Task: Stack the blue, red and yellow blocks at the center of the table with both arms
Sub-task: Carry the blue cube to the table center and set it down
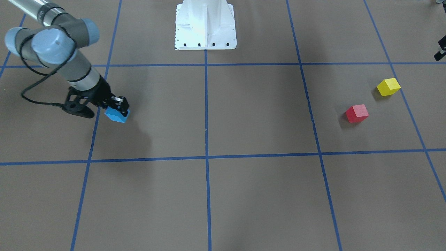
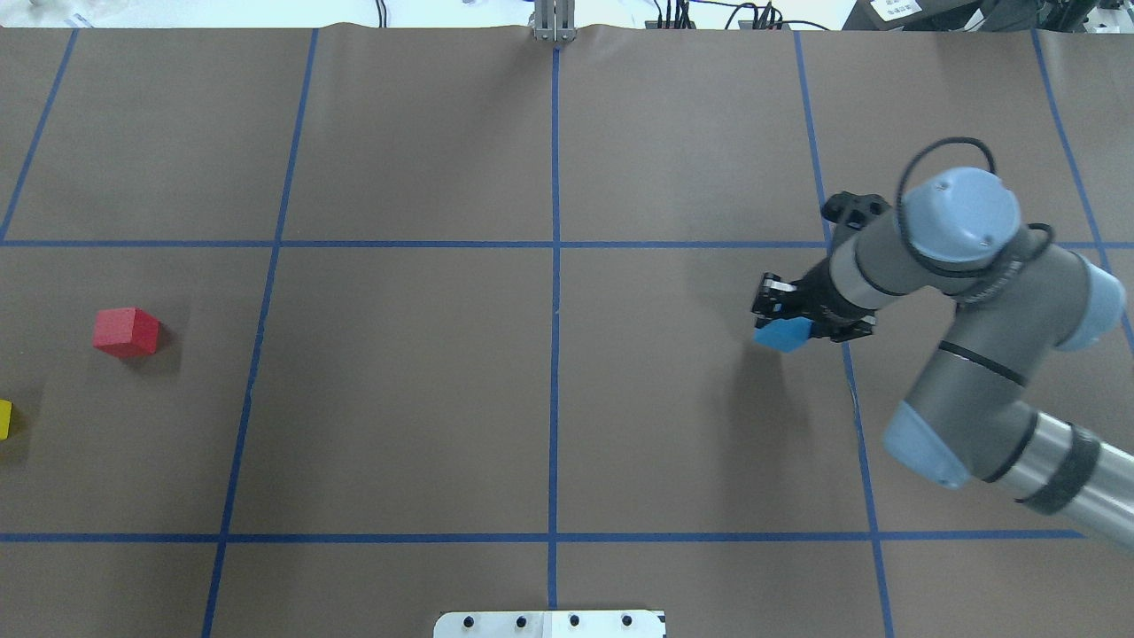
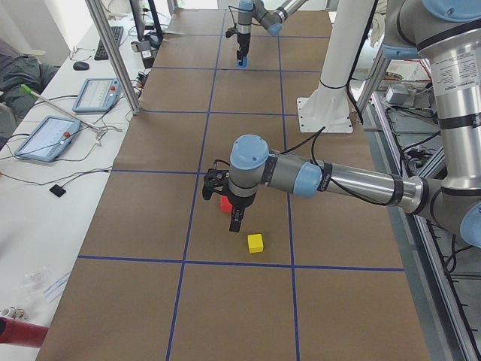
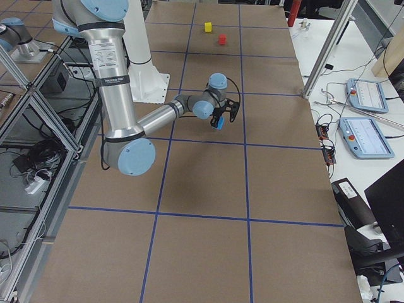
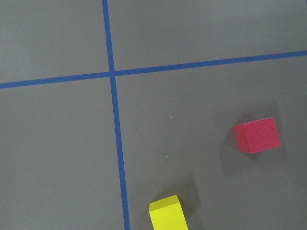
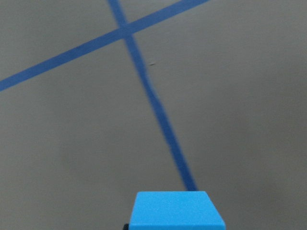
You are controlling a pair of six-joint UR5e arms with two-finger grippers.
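Note:
My right gripper (image 2: 783, 321) is shut on the blue block (image 2: 784, 335) and holds it above the table, right of centre in the overhead view. It shows at the left of the front view, where the gripper (image 1: 120, 108) holds the block (image 1: 116, 115). The red block (image 2: 127, 331) and the yellow block (image 2: 3, 418) lie apart at the far left edge. The left wrist view looks down on the red block (image 5: 256, 134) and the yellow block (image 5: 168, 213). My left gripper (image 3: 236, 222) hangs above them; it is wide open.
Blue tape lines (image 2: 555, 266) divide the brown table into squares. The robot's white base (image 1: 205, 24) stands at the table's robot-side edge. Tablets and cables (image 3: 45, 135) lie beyond the far edge.

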